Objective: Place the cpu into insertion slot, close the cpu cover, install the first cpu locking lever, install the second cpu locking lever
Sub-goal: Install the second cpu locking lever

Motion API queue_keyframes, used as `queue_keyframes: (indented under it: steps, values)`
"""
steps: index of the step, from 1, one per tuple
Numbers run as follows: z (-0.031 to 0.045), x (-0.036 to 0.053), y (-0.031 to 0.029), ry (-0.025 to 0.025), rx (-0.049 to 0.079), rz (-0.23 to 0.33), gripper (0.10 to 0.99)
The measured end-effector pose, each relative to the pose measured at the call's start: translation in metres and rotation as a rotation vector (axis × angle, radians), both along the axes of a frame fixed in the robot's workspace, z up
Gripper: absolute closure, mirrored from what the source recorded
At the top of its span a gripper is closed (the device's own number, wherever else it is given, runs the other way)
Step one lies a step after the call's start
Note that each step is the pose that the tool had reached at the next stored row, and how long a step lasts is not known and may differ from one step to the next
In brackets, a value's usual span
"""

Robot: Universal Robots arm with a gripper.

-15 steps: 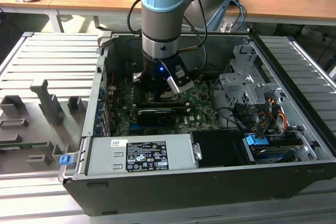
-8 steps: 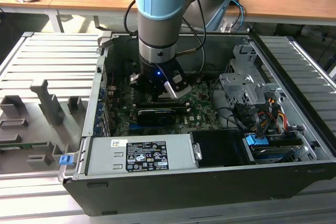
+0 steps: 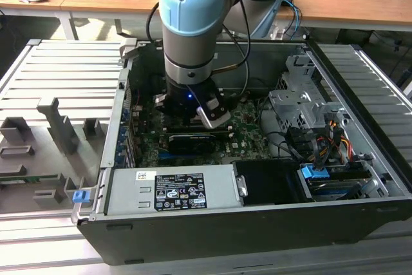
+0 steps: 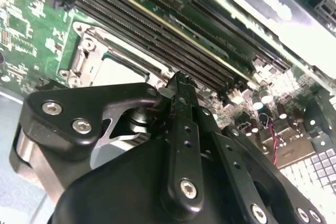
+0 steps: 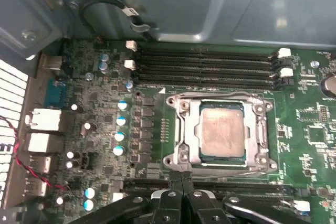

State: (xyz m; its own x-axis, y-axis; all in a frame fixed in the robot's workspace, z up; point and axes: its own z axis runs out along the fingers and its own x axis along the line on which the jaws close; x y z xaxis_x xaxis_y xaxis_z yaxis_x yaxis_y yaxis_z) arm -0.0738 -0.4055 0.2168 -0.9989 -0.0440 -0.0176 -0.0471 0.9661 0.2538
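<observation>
In the first wrist view the pale silver cpu (image 5: 223, 132) lies flat in the insertion slot (image 5: 200, 156) on the green board. The silver cpu cover (image 5: 184, 129) is folded down around it as a frame, with the chip's face showing through the cut-out. My gripper (image 5: 181, 178) hovers just beside the socket's edge with its black fingers pressed together and nothing between them. In the second wrist view the gripper (image 4: 178, 80) points at the board next to the socket (image 4: 105, 61). In the exterior view the gripper (image 3: 191, 119) reaches down into the open computer case.
Long black memory slots (image 5: 210, 66) run along one side of the socket, and more run along the other. The grey power supply box (image 3: 170, 188), a metal drive cage (image 3: 302, 104) and coloured cables (image 3: 328, 136) crowd the case. A grey fixture tray (image 3: 51, 133) lies at the exterior view's left.
</observation>
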Motion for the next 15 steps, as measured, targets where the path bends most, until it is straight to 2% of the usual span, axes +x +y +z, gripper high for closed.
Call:
queue_keyframes:
  steps: [9, 15]
  values:
    - [-0.0124, -0.0041, -0.0001, -0.0011, 0.008, 0.0, 0.98]
    - [-0.0171, -0.0052, -0.0001, -0.0028, 0.017, 0.0, 0.98]
